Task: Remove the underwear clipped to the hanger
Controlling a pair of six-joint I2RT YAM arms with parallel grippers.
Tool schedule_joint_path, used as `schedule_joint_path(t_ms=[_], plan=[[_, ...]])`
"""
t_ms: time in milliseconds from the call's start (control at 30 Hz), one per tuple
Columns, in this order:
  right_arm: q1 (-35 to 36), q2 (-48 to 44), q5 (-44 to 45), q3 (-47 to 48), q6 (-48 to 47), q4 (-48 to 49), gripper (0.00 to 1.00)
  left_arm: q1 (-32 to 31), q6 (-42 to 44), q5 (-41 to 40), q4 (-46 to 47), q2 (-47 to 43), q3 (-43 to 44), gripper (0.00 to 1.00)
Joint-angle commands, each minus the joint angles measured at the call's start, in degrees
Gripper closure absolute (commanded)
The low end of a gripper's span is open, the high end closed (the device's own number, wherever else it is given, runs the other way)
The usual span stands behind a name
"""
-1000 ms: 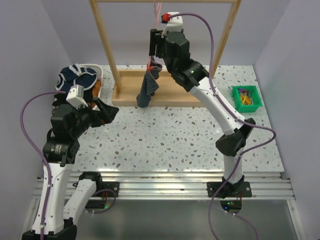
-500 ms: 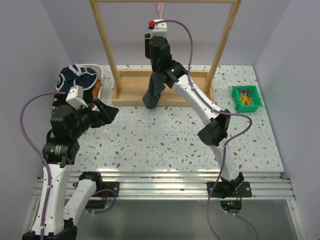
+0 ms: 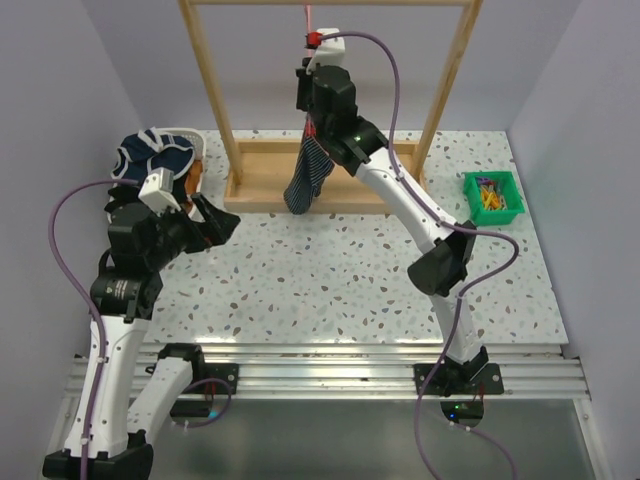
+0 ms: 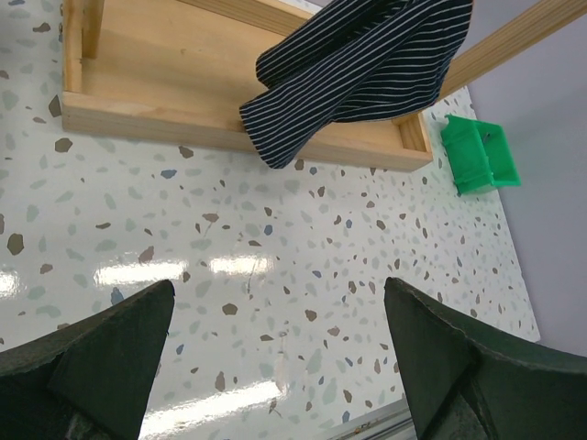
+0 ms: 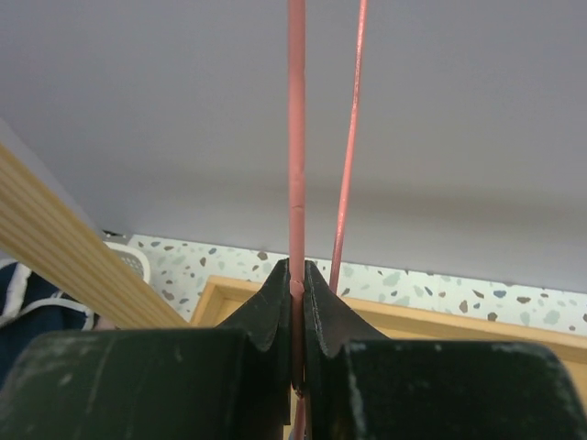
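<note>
While the right gripper is clamping the thicker pink wire of the hanger, its jaws are pressing together on that wire with no gap showing; a thinner pink strand is running upward just beside it on the right. From above, the right arm is reaching high between the posts of the wooden frame; the hanger is showing there as a short pink line under the top bar and a pink-red piece below the gripper. The underwear is hanging straight down below the right gripper, its pinstriped cloth drooping over the frame's flat wooden base; the hanger's pink-red clip is meeting the top of the cloth just below the gripper. The left gripper is hovering over the left part of the speckled table, well apart from the underwear; its fingers are standing wide apart and holding nothing. A green bin is sitting at the right edge of the table; a heap of dark clothes is lying in a white basket at the far left.
</note>
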Motion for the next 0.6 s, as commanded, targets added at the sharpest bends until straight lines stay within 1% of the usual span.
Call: schedule_joint_path(t_ms=[0,100,200,367,433,500,567], plan=[[0.09,-6.44,-3.61,4.42,0.29,4.9,1.0,0.23,0.81,1.86,3.2,0.83,-0.89,0.0],[0.09,-6.62,-3.62,6.44,0.9,3.42,1.0,0.23,0.9,2.13,3.91,1.27,-0.72,0.0],[0.09,-7.93,-2.92,6.71,1.69,-0.18,1.0,0.23,1.25,1.95,3.91,1.62,-0.55,0.0],[-0.08,-11.8,-2.48,4.17,6.17,-11.86,1.0,0.23,1.6,1.6,4.17,1.97,-0.54,0.0],[-0.17,-14.34,-3.7,1.18,7.84,-16.33,1.0,0.23,1.78,1.51,4.35,2.32,-0.37,0.0],[-0.35,-16.02,-6.16,-1.88,8.29,-17.94,1.0,0.23,1.96,1.6,4.79,3.02,-0.02,0.0],[-0.87,-16.38,-8.87,-1.47,8.55,-21.97,1.0,0.23,2.57,1.51,5.14,3.98,0.68,0.0]])
